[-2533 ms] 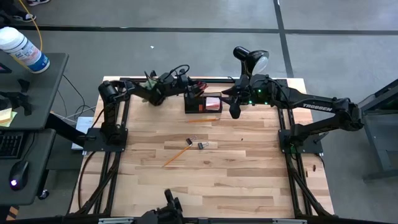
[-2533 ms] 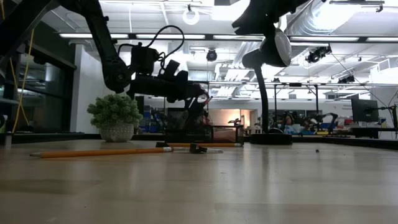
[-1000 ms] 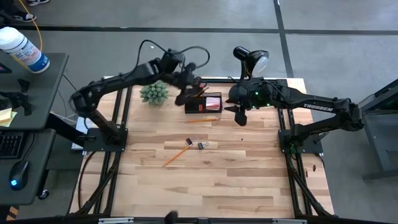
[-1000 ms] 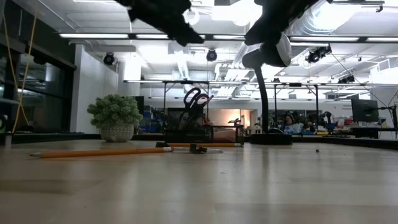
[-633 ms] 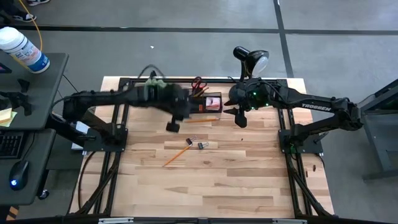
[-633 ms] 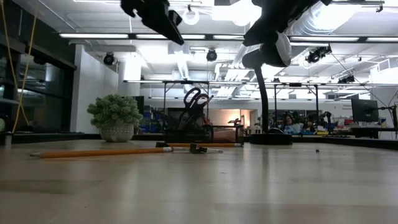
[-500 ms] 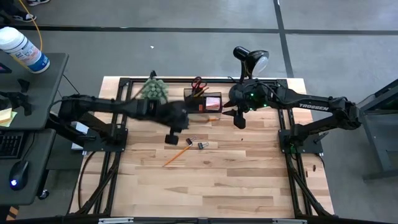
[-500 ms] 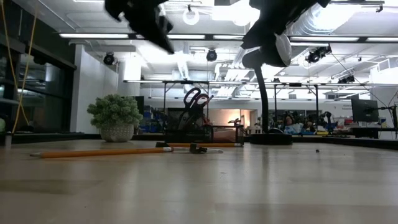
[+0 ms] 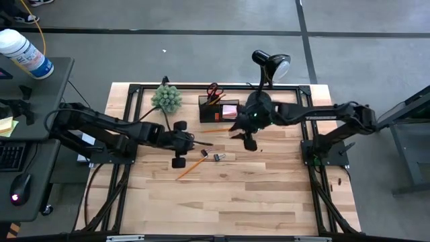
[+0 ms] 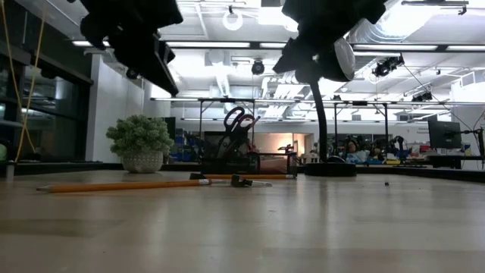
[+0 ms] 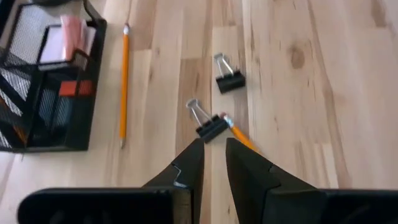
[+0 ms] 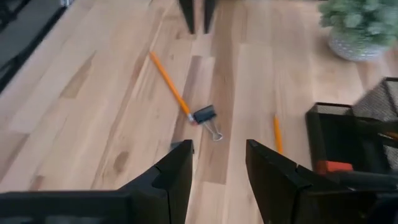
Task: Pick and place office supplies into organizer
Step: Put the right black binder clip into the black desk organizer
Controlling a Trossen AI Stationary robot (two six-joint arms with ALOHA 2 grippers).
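The black mesh organizer [image 9: 218, 111] stands at the table's far middle. It holds the red-handled scissors [image 9: 213, 90], a pink sticky pad [image 11: 69, 36] and a red piece [image 11: 76, 89]. One orange pencil [image 11: 124, 84] lies flat just in front of it. A second pencil [image 9: 191, 167] lies nearer, its eraser end beside two black binder clips [image 11: 210, 126]. My left gripper [image 11: 214, 144] hangs above that pencil end, narrowly open, with nothing between its fingers. My right gripper [image 12: 217, 152] hovers open to the right of the clips, in front of the organizer.
A green plant in a pot [image 9: 166, 99] stands left of the organizer, and a black desk lamp [image 9: 270, 66] stands at its right rear. The near half of the wooden table [image 9: 235, 202] is bare board.
My left gripper has swung from beside the organizer toward the table's near edge, and now hangs over the binder clips. My right gripper has moved left, toward the near edge and a little lower. The scissors stay upright in the organizer.
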